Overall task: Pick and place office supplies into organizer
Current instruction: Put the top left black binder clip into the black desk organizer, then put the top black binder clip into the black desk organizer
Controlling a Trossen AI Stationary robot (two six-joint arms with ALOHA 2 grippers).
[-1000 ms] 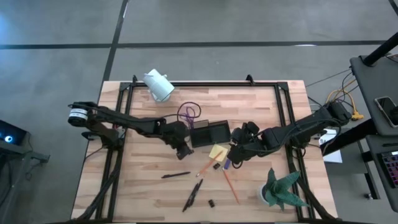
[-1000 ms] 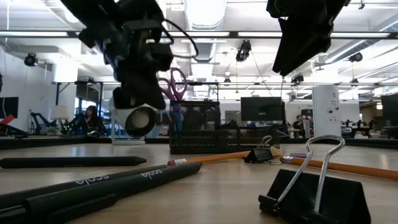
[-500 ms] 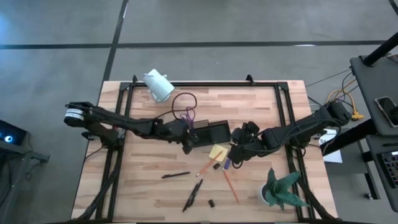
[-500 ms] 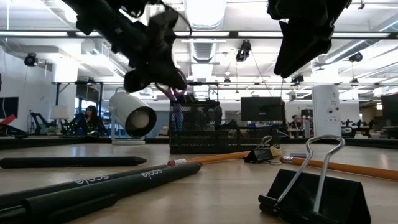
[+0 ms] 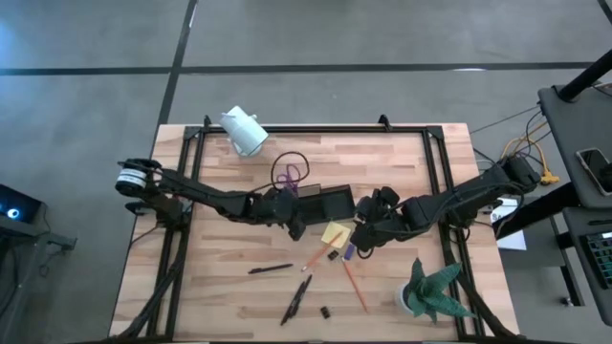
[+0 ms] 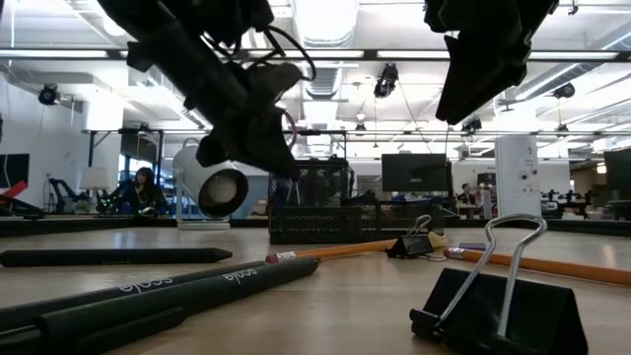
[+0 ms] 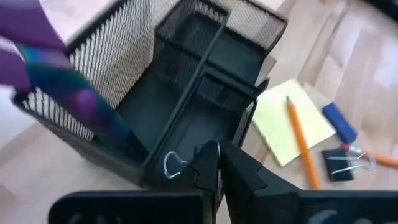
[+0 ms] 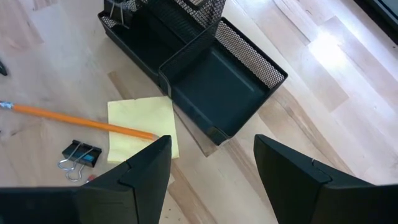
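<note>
The organizer (image 5: 330, 204), a black mesh box, stands mid-table. The purple-handled scissors (image 5: 287, 174) stand at its left end, handles up, leaning toward the far left (image 7: 62, 81). My left gripper (image 7: 216, 163) is shut with nothing in it, and hovers over the organizer's near left part (image 5: 295, 225). My right gripper (image 8: 211, 174) stands open above the table by the organizer's right end (image 5: 363, 239). The yellow sticky-note pad (image 5: 335, 234) lies flat near the organizer, an orange pencil (image 8: 81, 119) lying across it. A wire clip (image 7: 171, 165) lies inside the organizer.
Near the front lie two black pens (image 5: 271, 269) (image 5: 296, 298), a second pencil (image 5: 356, 282) and a binder clip (image 5: 325, 311). A small clip (image 8: 78, 155) and a blue piece (image 7: 339, 121) lie by the pad. White camera (image 5: 244, 131) far left, plant (image 5: 430, 291) near right.
My left gripper, shut throughout, has moved a little toward the table's right edge, in over the organizer's left end, and has tipped and turned about on the way. My left arm's cable loop swung toward the far edge and came back. The right arm kept still.
</note>
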